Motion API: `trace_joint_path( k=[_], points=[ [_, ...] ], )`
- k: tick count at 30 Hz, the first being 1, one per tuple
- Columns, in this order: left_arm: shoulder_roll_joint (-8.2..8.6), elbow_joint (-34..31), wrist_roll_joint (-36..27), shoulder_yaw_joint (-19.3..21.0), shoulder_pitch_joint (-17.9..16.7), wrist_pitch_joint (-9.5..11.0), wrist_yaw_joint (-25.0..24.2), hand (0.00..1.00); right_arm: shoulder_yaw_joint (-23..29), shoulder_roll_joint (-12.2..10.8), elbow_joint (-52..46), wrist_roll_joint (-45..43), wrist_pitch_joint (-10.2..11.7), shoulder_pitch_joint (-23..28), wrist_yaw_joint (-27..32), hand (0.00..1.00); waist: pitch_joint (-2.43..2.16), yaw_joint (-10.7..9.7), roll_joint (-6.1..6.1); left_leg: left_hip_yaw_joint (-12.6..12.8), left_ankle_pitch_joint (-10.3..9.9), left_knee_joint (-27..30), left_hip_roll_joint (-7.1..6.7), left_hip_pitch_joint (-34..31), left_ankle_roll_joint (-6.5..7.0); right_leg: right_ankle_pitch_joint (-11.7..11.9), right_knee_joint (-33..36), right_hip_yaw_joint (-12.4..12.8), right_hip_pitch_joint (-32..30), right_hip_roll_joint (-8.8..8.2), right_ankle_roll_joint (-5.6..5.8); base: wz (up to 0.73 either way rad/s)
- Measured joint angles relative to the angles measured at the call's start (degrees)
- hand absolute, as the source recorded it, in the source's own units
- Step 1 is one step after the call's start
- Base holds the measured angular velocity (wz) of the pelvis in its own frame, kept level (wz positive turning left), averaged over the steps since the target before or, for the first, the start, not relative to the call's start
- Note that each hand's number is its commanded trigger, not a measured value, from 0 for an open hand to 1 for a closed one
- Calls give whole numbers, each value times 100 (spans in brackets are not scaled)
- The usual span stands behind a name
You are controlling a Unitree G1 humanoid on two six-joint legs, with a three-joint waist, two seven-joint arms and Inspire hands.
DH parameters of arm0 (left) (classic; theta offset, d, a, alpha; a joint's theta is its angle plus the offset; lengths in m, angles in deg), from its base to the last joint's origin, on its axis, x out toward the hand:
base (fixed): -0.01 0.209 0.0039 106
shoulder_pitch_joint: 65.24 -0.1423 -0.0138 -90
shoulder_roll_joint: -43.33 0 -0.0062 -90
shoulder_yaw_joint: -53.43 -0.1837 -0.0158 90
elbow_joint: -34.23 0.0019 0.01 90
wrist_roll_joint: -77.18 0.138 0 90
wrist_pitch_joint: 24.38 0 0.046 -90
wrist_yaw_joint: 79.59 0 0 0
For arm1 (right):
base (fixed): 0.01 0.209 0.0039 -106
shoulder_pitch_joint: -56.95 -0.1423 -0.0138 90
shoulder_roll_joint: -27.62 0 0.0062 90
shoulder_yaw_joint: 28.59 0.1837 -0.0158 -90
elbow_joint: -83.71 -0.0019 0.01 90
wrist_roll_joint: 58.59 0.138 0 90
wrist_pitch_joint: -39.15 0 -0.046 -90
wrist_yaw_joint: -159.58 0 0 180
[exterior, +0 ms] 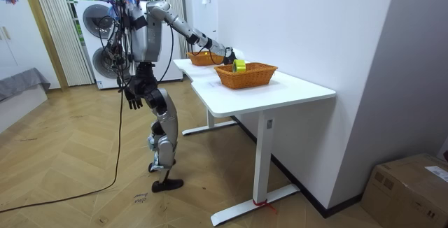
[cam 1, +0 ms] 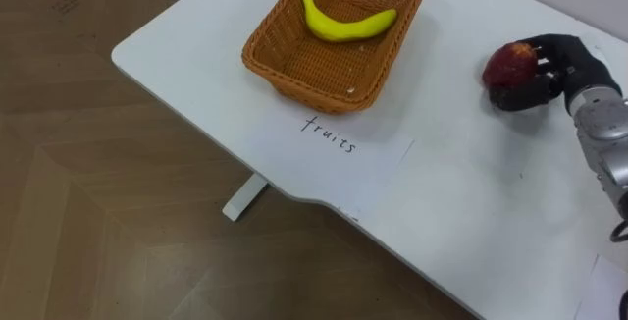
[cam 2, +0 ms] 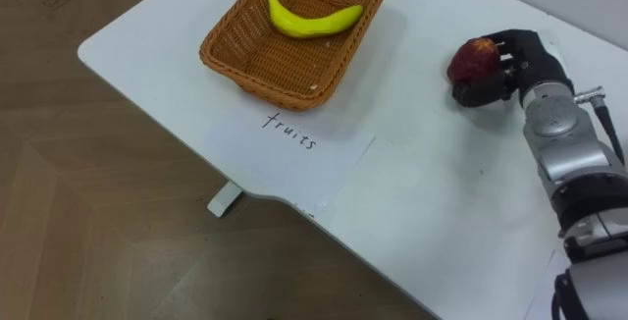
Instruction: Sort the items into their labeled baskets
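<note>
The right hand (cam 1: pixel 554 70) is at the right of the eye views, over the white table (cam 1: pixel 442 202), and its dark fingers are curled around a red apple (cam 1: pixel 510 63) with a small yellowish spot on top. I cannot tell if the apple touches the table surface. At the far left of the table stands a brown wicker basket (cam 1: pixel 294 77), and a yellow banana (cam 1: pixel 348 24) lies inside it across the far part, its ends bent away from the robot. Just beside the near side of this basket, a sheet of white paper (cam 1: pixel 368 173) lies flat on the table with a short handwritten word on it. To the right of the paper the table is bare up to the hand and the apple, which are well apart from the basket. Under the table's left edge there are the wooden floor (cam 1: pixel 98 212) and a white table foot (cam 1: pixel 243 198). In the room view the robot stands upright at the long side of the table, its right arm stretched forward over it, between the wicker basket and a second basket (exterior: pixel 246 78) on the room view's right — this one holds a small yellow-green object (exterior: pixel 239 66). The left hand (exterior: pixel 133 101) hangs beside the robot's hip.
</note>
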Motion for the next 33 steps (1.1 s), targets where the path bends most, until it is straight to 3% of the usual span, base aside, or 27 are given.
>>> trace_joint_path(
  k=[7, 15, 24, 33],
  points=[
    [-10, -15, 4, 59, -53, -8, 5, 0, -3, 0, -18, -248, -168, 36, -397, 100, -57, -32, -83, -14, 1, -69, -30, 241, 2, -13, -79, -21, 244, -9, 24, 3],
    [-14, -151, 63, 151, -240, -5, -40, 0, 9, -1, -434, -526, -179, 287, -464, 100, -90, -203, -110, -16, 0, -145, -45, 500, 5, -15, -244, -107, 591, 5, 64, 8],
    [46, -274, 181, 494, -647, -18, -239, 0, 57, -2, -1739, -805, -236, 899, -733, 100, -235, -426, -71, 77, -9, -507, -68, 1151, 26, -35, -503, -231, 1245, -7, 158, 6],
    [59, -344, 299, 594, -810, -66, -201, 0, 289, -3, -2752, -1372, -293, 1370, -1093, 100, -230, -646, -99, 101, -21, -616, -89, 1539, 42, -62, -628, -261, 1672, -14, 195, 4]
  ],
)
